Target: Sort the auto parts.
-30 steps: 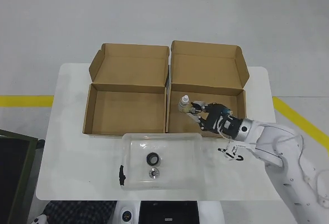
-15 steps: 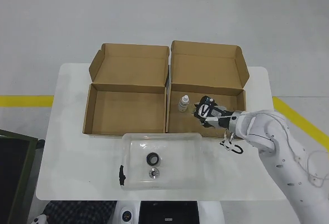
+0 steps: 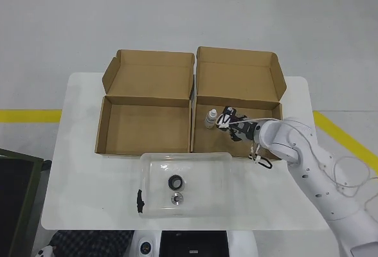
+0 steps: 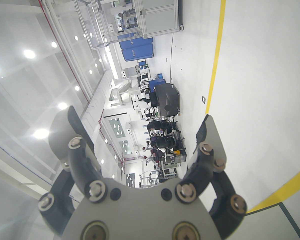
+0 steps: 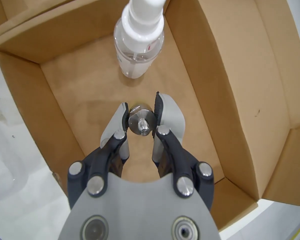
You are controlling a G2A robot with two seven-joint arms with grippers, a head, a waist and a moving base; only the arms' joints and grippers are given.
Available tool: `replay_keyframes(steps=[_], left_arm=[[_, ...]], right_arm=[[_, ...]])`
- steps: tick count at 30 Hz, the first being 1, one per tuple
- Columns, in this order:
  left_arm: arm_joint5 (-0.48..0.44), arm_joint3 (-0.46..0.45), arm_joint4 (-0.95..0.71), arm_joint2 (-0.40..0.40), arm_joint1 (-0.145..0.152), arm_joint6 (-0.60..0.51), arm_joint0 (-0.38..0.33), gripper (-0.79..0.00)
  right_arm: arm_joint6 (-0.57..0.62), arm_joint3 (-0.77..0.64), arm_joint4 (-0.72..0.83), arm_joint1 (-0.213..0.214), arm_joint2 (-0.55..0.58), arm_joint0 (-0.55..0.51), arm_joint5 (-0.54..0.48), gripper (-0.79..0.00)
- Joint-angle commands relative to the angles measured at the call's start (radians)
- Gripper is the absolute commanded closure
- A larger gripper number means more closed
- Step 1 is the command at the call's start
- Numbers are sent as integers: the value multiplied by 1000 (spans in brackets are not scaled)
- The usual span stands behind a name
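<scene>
My right end effector [image 5: 140, 120] is clamped on a threaded metal part [image 5: 141, 126], low inside the right cardboard box [image 5: 235, 71] near the spray bottle [image 5: 139, 46], presumably to set it down gently. My left end effector [image 4: 140, 121] is apart, unused.

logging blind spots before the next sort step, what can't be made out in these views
- Top view: metal part hidden by the right hand.
- Right wrist view: whether the part touches the box floor; the part covers it.
- Top view: pieces in the clear bin too small to identify.
</scene>
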Motion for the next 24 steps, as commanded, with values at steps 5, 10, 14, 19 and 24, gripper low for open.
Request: replay_keyframes(steps=[5,10,14,19,24], left_arm=[[0,0,0,0,0,0,0,-785],[0,0,0,0,0,0,0,-785],[0,0,0,0,0,0,0,-785],[0,0,0,0,0,0,0,-785],[0,0,0,0,0,0,0,-785]], right_arm=[[6,56,-8,-13,-40,29,14,0],[4,95,-13,-23,-69,47,22,-6],[-2,112,-13,-30,-85,56,28,-237],[-2,100,-5,-33,-84,55,30,-366],[-11,47,7,-24,-48,32,18,-391]])
